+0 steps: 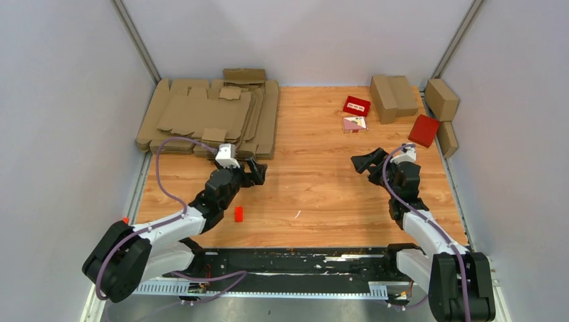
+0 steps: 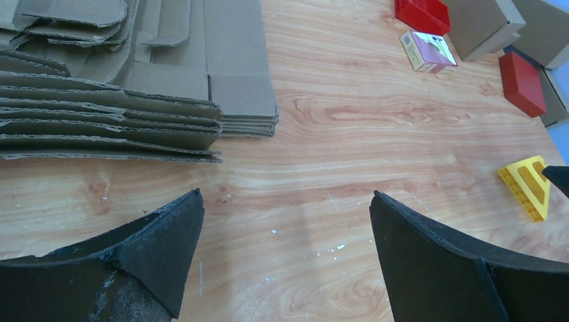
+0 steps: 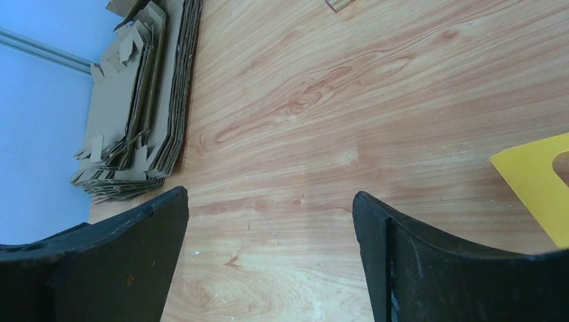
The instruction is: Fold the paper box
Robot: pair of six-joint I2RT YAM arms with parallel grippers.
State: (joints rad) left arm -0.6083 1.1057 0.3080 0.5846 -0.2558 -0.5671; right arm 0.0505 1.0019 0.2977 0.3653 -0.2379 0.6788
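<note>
L tool (image 1: 257, 173) wide open, nothing btwn its fingers, over bare desk (image 1: 308, 194) just in front of the cardboard stack (image 2: 100, 127). R tool (image 1: 366, 162) also open, empty, over desk's right half, pointing left. Paper box (image 1: 201, 115) = flat cut-out sheet atop that stack, far-left corner, untouched. Folded brown cartons (image 1: 394, 96) + red boxes (image 1: 356, 105) near far-right corner; yellow triangular frame (image 2: 527, 189) beside R tool.
</note>
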